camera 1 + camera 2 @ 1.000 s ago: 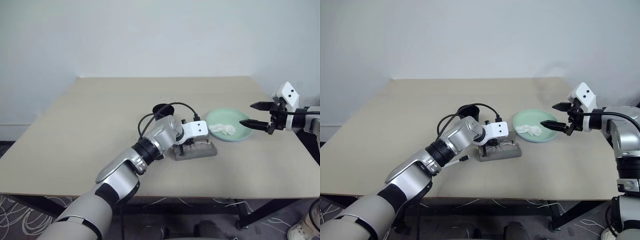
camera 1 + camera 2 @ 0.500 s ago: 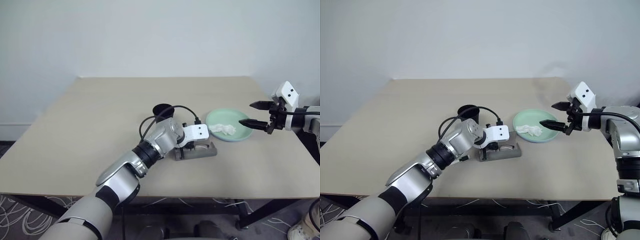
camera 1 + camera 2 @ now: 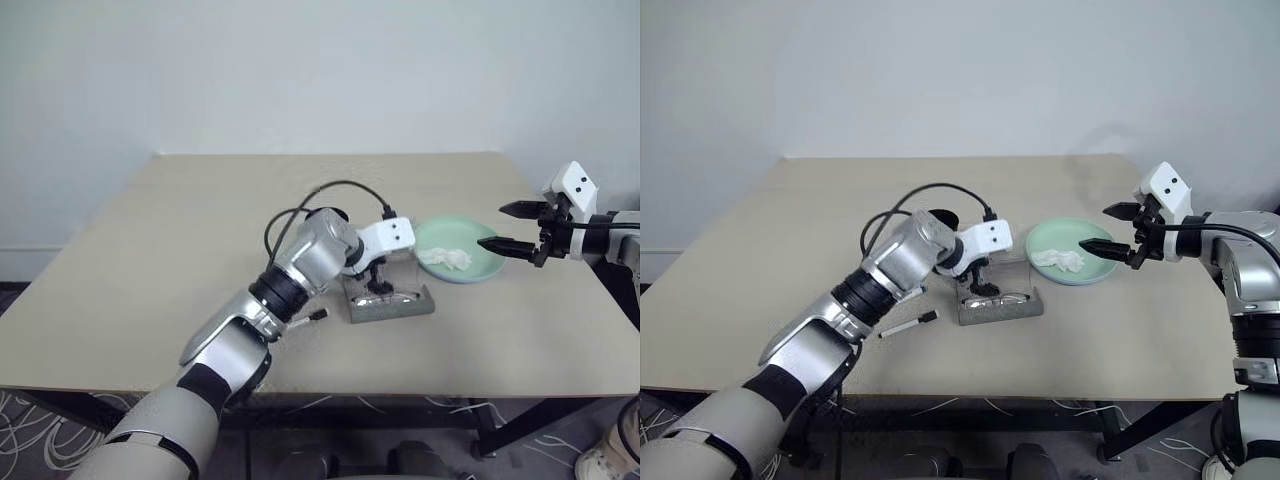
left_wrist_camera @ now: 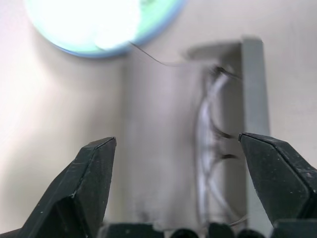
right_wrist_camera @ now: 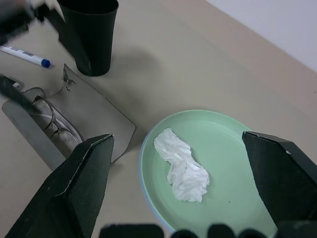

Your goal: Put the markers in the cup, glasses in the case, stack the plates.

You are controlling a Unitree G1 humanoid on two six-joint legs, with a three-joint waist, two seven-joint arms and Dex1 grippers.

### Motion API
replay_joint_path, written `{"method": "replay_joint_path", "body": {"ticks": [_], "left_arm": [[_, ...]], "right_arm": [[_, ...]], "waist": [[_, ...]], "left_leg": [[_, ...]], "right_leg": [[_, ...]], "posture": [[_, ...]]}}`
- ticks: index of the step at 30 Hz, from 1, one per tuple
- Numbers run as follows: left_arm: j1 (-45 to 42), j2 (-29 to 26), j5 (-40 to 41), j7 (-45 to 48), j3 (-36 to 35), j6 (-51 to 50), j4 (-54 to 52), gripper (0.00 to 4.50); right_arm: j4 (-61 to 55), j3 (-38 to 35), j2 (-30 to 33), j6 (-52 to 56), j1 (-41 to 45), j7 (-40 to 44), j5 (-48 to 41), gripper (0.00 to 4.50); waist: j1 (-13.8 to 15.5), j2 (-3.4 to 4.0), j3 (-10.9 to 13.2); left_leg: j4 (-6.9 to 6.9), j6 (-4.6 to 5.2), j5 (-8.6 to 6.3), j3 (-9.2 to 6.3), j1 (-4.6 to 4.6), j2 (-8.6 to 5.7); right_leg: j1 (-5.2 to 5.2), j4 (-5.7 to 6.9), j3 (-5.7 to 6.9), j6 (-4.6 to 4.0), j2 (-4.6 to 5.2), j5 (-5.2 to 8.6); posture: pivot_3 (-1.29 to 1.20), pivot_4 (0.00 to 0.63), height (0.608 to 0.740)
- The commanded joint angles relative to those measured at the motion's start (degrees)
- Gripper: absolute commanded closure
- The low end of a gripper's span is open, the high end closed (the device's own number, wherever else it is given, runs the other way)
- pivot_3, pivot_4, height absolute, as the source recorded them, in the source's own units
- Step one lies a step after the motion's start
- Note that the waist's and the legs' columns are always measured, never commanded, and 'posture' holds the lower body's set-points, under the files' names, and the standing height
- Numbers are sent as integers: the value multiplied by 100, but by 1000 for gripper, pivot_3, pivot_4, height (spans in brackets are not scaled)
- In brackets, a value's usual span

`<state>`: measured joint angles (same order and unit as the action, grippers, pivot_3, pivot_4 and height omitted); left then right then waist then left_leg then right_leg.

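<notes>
Left hand [image 4: 176, 186] wide open, empty, above glasses [image 4: 210, 148] in case [image 4: 255, 89]

The left gripper [image 4: 177, 148] hangs wide open above the grey case [image 4: 255, 94], where the wire-rimmed glasses [image 4: 208, 148] lie inside. Just beyond it sits the mint-green plate [image 4: 163, 15] on the tan table [image 4: 59, 109].

One table [image 3: 790, 250] carries everything. On it stand one black cup [image 5: 90, 34] and one grey case [image 5: 94, 116], and one pair of glasses [image 5: 52, 124] lies in the case. Two pens show: one with a blue cap [image 5: 25, 55] and one with a black cap [image 3: 906, 324]. One green plate [image 5: 237, 163] is plain to see, with a light blue rim [image 5: 144, 184] under its edge, and one crumpled tissue [image 5: 182, 166] lies on it. Two claws are up: left [image 4: 181, 188], right [image 5: 181, 191].
</notes>
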<state>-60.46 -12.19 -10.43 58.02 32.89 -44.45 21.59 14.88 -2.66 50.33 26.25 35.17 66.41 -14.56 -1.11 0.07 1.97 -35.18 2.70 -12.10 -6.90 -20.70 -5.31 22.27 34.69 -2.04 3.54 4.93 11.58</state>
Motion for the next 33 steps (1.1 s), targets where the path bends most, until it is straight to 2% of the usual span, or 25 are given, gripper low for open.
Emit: {"method": "replay_joint_path", "body": {"ticks": [1, 3, 6, 13, 15, 23, 33], "left_arm": [[-441, -14, 94, -247, -474, 13, -23, 499], [-567, 42, 75, -571, -678, 214, 376, 499], [-603, 170, 22, -1044, -828, 732, 882, 1389], [-468, 532, -237, -1813, -729, 1386, 1982, 3958], [-405, 608, -333, -1911, -630, 1581, 2186, 4460], [-88, 823, -634, -1912, -328, 2019, 2454, 4460], [278, 621, -873, -1205, 34, 2217, 1798, 4460]], "right_arm": [[-31, -67, -7, -69, 187, 0, -64, 0], [-35, -60, -20, -70, 199, -4, -64, 0], [-30, -56, -36, -75, 214, -5, -62, 0], [-150, -79, -35, -11, 170, 25, -120, 0], [-213, -93, -32, 26, 136, 30, -148, 0], [-545, -116, -48, 187, -7, 2, -298, 0], [-643, -127, -30, 220, -48, -47, -358, 0]], "waist": [[0, 0, 0], [1, -1, 0], [-1, 0, 0], [4, -1, 0], [3, 0, 0], [4, -1, 0], [5, 0, -2]], "left_leg": [[-1, 0, 0, -1, -1, 0], [-1, 0, 0, 0, 1, 0], [-1, 0, 0, -1, 5, 0], [-1, 0, 0, -1, 0, -2], [0, 0, 0, 0, 0, -2], [-3, 0, 0, 1, -2, -3], [-2, -1, 0, 1, 0, -2]], "right_leg": [[0, 0, 1, 0, 0, 0], [-2, -1, 0, 0, 0, 0], [-4, -1, 0, 1, 0, 0], [-1, -2, -1, 2, 1, -1], [0, -2, -1, 2, 1, -1], [-1, -1, -1, 5, 1, -3], [-3, -1, 0, 5, 1, -3]], "posture": [[0, 0, 732], [0, 0, 732], [0, 0, 732], [0, 0, 732], [0, 0, 732], [0, 0, 732], [0, 0, 732]]}}
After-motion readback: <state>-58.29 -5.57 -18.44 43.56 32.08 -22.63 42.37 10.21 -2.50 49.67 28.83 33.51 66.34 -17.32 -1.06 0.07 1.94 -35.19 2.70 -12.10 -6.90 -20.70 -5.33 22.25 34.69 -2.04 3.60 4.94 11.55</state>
